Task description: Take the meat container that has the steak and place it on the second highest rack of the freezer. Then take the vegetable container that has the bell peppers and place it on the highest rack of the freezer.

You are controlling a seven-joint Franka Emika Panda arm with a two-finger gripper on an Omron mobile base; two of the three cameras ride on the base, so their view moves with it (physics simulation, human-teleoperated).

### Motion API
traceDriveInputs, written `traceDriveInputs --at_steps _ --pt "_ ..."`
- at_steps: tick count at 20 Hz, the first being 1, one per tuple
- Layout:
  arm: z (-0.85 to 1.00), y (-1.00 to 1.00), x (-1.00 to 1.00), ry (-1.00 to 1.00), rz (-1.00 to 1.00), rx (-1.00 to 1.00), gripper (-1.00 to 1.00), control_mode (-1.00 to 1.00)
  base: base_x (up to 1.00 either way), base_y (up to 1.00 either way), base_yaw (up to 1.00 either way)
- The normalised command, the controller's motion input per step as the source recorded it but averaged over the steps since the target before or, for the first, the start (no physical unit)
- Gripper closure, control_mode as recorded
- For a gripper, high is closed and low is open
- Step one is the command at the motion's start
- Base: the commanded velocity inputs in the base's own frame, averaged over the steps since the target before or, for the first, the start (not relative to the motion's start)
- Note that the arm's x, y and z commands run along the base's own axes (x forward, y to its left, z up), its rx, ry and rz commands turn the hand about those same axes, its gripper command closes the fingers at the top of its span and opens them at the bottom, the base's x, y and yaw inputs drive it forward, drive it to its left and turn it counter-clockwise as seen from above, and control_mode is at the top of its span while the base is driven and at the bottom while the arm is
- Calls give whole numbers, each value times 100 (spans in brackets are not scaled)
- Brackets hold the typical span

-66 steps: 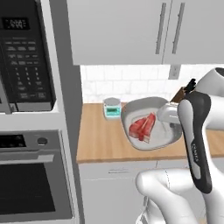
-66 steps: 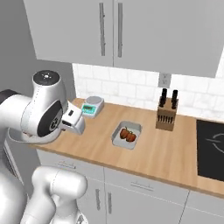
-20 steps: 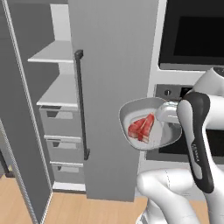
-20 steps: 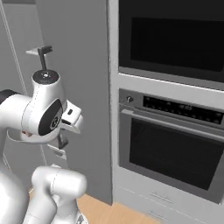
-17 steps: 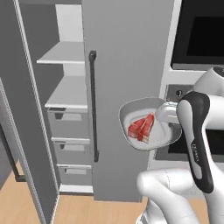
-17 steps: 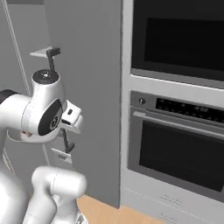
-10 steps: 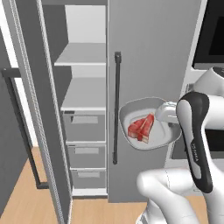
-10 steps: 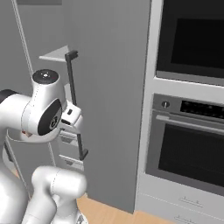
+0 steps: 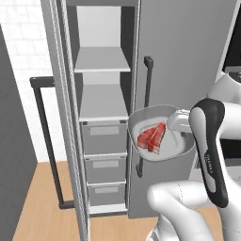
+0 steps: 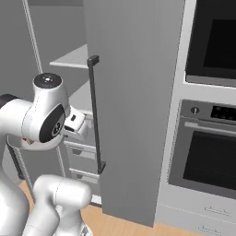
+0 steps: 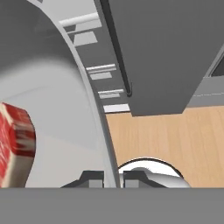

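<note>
Left base view: the meat container [image 9: 170, 123] holding the steak [image 9: 152, 137] hangs just right of the open freezer [image 9: 101, 101] (below the highest rack [image 9: 100, 60]).

Right base view: the freezer's handle [image 10: 95, 115] stands beside the arm.

Hand view: the gripper [image 11: 113, 178] pinches the container's rim.

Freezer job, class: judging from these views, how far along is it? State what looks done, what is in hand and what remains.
Done: the freezer stands open, and the gripper is shut on the rim of the container with the steak. In hand: the container hangs in front of the freezer, outside it. Left: set it on the second highest rack, then bring the bell peppers to the highest rack.
</note>
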Motion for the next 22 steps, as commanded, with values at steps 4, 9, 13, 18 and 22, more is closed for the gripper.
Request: traceDriveInputs --at_steps 4,9,13,18,22 --pt "0 0 0 0 0 0 100 100 32 38 -14" --pt "0 0 0 0 0 0 100 100 30 33 -14" --pt "0 0 0 0 0 0 100 100 45 26 -14" --pt "0 0 0 0 0 0 100 100 53 25 -7" --pt "0 0 0 0 0 0 100 100 -14 71 1"
